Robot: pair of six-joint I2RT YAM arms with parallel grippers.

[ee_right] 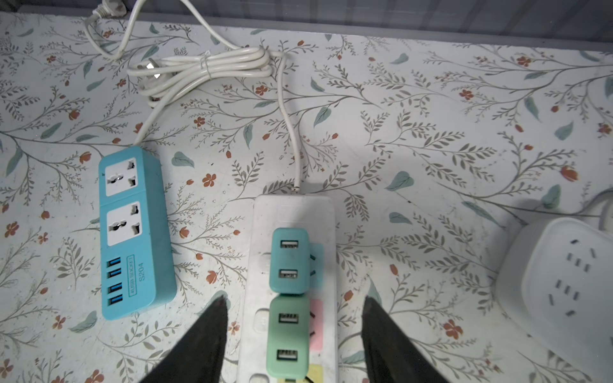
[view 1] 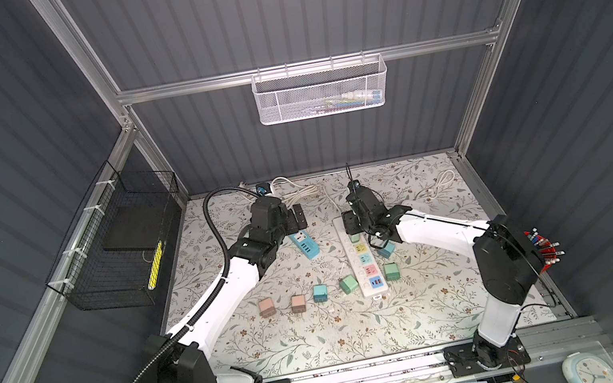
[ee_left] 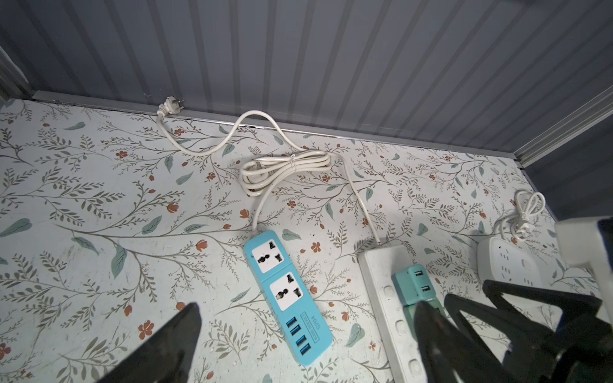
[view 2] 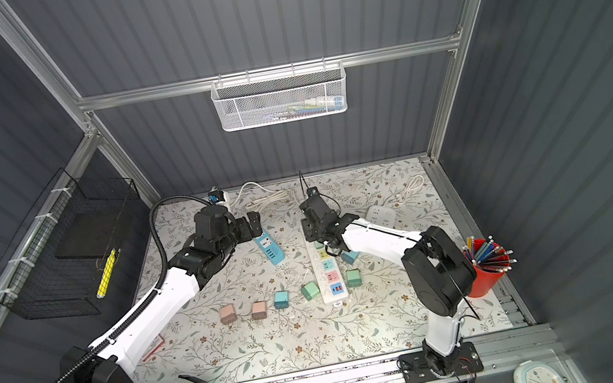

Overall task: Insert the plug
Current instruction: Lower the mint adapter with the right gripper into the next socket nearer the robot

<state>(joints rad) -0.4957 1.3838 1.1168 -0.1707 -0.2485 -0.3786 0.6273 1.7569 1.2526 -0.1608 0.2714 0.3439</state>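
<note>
A white power strip (ee_right: 262,331) (view 1: 364,271) lies mid-table. A teal plug (ee_right: 288,262) and a green plug (ee_right: 288,335) sit side by side in its far sockets. My right gripper (ee_right: 294,298) (view 1: 353,227) hovers over that end, open, its fingers (ee_right: 215,331) standing either side of the strip and clear of the green plug. My left gripper (ee_left: 306,311) (view 1: 298,217) is open and empty above the blue power strip (ee_left: 288,298) (view 1: 304,245). Several loose pink, teal and green plugs (view 1: 319,292) lie in a row near the strip's front end.
A coiled white cable (ee_left: 285,167) lies by the back wall. A white square socket block (ee_right: 564,282) (view 2: 380,214) stands to the right. A red cup of pens (view 2: 486,272) is at the right edge, and a black wire basket (view 1: 124,248) hangs on the left wall.
</note>
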